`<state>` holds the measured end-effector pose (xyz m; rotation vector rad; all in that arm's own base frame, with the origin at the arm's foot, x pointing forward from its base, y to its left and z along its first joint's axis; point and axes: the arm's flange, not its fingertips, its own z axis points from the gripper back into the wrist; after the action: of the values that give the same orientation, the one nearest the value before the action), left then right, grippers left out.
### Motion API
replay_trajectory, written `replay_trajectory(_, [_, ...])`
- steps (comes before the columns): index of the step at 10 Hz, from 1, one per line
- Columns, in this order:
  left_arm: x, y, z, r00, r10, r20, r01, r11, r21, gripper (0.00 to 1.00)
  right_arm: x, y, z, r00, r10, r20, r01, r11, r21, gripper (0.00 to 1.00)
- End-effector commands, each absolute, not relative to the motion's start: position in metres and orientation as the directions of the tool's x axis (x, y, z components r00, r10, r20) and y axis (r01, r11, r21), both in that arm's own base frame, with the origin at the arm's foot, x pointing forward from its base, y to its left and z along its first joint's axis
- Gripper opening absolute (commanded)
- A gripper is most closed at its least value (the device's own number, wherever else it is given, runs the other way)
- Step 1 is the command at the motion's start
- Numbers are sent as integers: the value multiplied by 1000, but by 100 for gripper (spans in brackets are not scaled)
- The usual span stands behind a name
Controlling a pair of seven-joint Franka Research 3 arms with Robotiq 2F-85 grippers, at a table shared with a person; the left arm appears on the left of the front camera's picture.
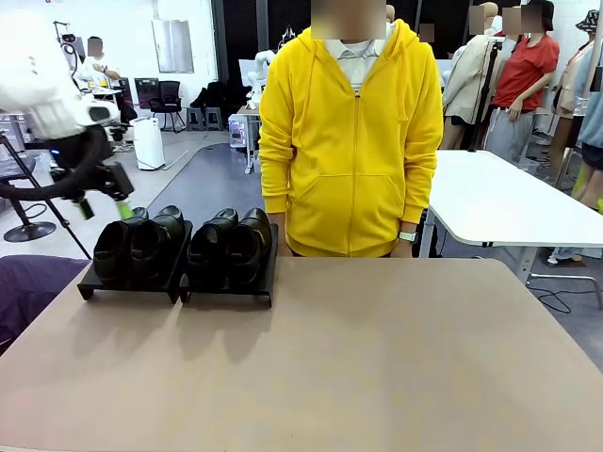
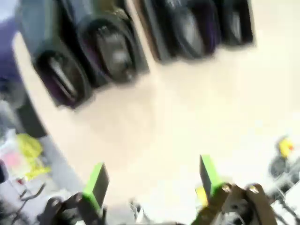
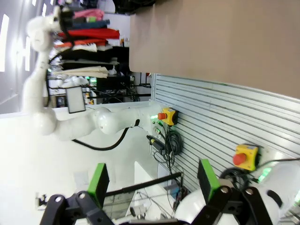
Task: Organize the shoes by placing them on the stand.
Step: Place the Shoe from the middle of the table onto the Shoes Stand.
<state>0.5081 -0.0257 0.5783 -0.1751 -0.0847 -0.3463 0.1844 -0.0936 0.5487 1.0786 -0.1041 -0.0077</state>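
The brown table (image 1: pixel 377 358) lay closest to the camera, bare across its near part. At its far left side stood the stand (image 1: pixel 127 284) — two low black platforms, touching side by side. Four black shoes (image 1: pixel 151 243) sat on them, two on each platform, toes pointing away from the camera. In the left wrist view the shoes (image 2: pixel 112 51) looked blurry, lined up along the table's edge.

The left gripper (image 1: pixel 105 193) hung in the air just left of the stand, above the table's corner. Its green pads (image 2: pixel 96 183) stood wide apart, and nothing was between them.

A person in a yellow hoodie (image 1: pixel 350 141) stood behind the table, near the middle.

The right gripper (image 3: pixel 152 183) was off to the side, higher than the table top — its jaws were wide open too, with nothing in them.
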Motion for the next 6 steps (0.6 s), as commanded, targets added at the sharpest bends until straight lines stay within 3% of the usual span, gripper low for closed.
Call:
replay_trajectory(1, [433,-13,577,907,-398,137,418,887,-194,100,186,-92,554,993,-51,109,-74,457,886,100])
replay_trajectory(4, [307,28,528,912,-134,387,310,844,-439,100,186,-92,554,993,-51,109,-74,457,886,100])
replay_trajectory(6, [283,111,510,887,78,454,288,674,-680,100,186,-92,554,993,-51,109,-74,457,886,100])
